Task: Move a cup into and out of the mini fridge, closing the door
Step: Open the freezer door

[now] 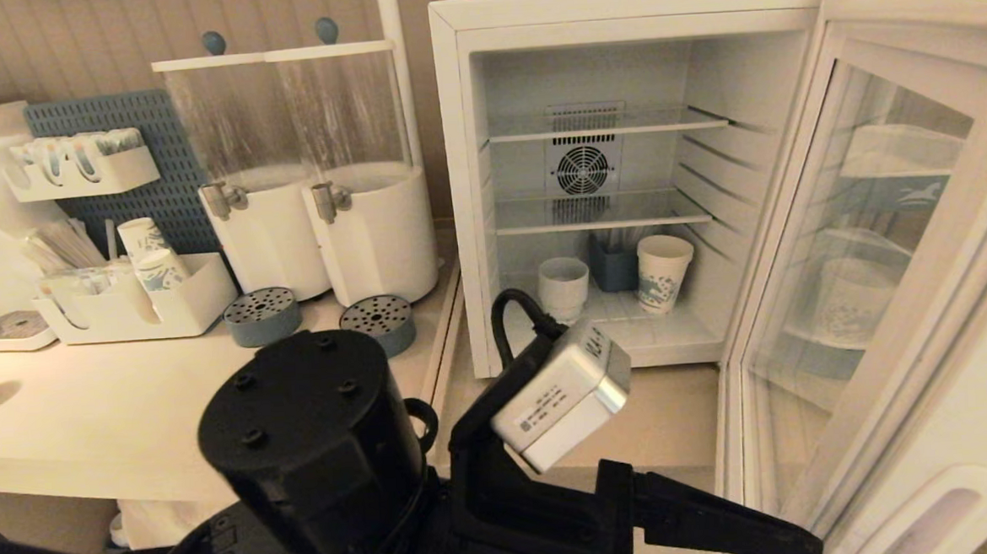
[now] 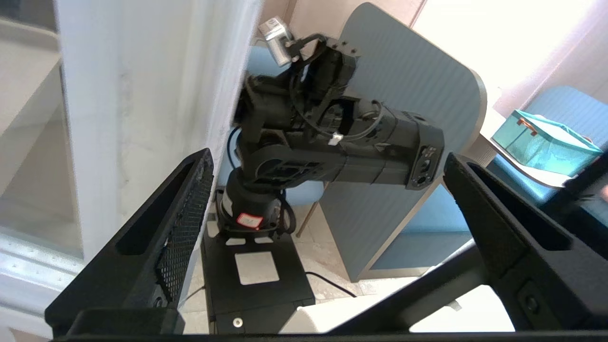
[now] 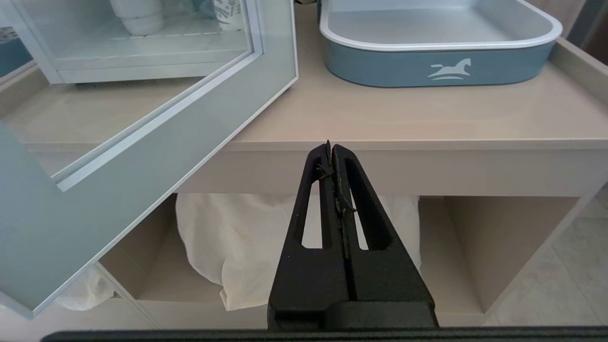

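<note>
The mini fridge (image 1: pixel 614 5) stands open on the counter. The small white cup (image 1: pixel 563 286) sits on its floor, left of a blue-printed paper cup (image 1: pixel 665 272). The door (image 1: pixel 863 232) is swung wide to the right. My left gripper (image 2: pixel 327 156) is open and empty, low in front of the fridge. One of its fingers (image 1: pixel 726 522) reaches toward the door's lower edge, and in the left wrist view a finger (image 2: pixel 185 209) lies right beside the door's white edge (image 2: pixel 142 95). My right gripper (image 3: pixel 331 147) is shut and empty, parked below the counter edge. Through the door glass (image 3: pixel 142 42) the cup (image 3: pixel 135 19) shows.
Two white drink dispensers (image 1: pixel 322 235) with drip trays stand left of the fridge, beside an organiser of paper cups (image 1: pixel 148 287). A grey-blue tray (image 3: pixel 437 66) sits on the counter to the right of the door. A white bag (image 3: pixel 237 237) fills the shelf under the counter.
</note>
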### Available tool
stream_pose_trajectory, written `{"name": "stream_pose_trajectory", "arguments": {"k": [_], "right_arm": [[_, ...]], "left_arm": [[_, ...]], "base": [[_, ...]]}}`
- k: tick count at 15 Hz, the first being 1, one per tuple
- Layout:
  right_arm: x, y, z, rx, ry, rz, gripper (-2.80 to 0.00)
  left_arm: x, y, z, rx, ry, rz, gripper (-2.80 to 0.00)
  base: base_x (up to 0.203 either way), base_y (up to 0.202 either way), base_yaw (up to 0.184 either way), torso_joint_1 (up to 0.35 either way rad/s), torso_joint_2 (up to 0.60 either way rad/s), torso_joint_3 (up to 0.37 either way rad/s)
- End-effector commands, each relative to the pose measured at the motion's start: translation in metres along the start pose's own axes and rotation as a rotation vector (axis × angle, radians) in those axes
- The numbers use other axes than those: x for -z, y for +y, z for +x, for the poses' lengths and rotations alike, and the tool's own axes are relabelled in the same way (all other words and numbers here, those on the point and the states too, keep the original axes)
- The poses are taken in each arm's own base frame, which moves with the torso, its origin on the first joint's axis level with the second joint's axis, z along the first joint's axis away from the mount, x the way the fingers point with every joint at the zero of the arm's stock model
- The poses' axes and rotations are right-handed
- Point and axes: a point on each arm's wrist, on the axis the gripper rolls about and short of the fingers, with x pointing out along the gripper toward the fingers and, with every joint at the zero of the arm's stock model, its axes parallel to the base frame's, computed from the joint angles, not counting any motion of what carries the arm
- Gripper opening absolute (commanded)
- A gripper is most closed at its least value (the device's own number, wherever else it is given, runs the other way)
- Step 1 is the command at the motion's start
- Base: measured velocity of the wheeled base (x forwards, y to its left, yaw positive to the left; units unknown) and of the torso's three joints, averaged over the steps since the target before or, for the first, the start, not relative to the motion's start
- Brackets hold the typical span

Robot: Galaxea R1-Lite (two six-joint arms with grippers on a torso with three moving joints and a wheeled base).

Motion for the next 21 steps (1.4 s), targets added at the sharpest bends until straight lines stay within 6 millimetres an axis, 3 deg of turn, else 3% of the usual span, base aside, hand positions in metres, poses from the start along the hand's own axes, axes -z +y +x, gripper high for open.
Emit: {"name": "stream_pose_trajectory", "arguments": {"k": [1,2,5,7,10,13,16,18,21], "right_arm": [[0.000,0.000,0.000,-0.001,0.001,0.000,-2.80],[0.000,0.000,0.000,-0.001,0.001,0.000,-2.80],[0.000,0.000,0.000,-0.001,0.001,0.000,-2.80],[0.000,0.000,0.000,-0.001,0.001,0.000,-2.80],[0.000,0.000,0.000,0.000,0.001,0.000,-2.80],[0.000,0.000,0.000,-0.001,0.001,0.000,-2.80],[0.000,0.000,0.000,0.000,0.001,0.000,-2.80],[0.000,0.000,0.000,-0.001,0.001,0.000,-2.80],[0.000,0.000,0.000,-0.001,0.001,0.000,-2.80]], "left_arm": [[0.009,-0.002,0.011,0.033,0.024,-0.023,0.00],[0.012,-0.014,0.018,0.067,0.032,-0.024,0.00],[0.001,-0.044,0.011,0.085,-0.010,0.017,0.00],[0.000,-0.040,0.009,0.058,-0.018,0.016,0.00],[-0.017,0.010,-0.023,-0.147,-0.084,0.037,0.00],[-0.016,0.045,-0.033,-0.244,-0.096,0.032,0.00],[-0.015,0.062,-0.033,-0.275,-0.101,0.027,0.00],[-0.009,0.087,-0.021,-0.287,-0.092,0.011,0.00],[-0.013,0.082,-0.007,-0.250,-0.083,0.005,0.00]], "base": [[0.000,0.000,0.000,0.000,0.00,0.000],[0.000,0.000,0.000,0.000,0.00,0.000],[0.000,0.000,0.000,0.000,0.00,0.000],[0.000,0.000,0.000,0.000,0.00,0.000],[0.000,0.000,0.000,0.000,0.00,0.000],[0.000,0.000,0.000,0.000,0.00,0.000],[0.000,0.000,0.000,0.000,0.00,0.000],[0.000,0.000,0.000,0.000,0.00,0.000],[0.000,0.000,0.000,0.000,0.00,0.000]]}}
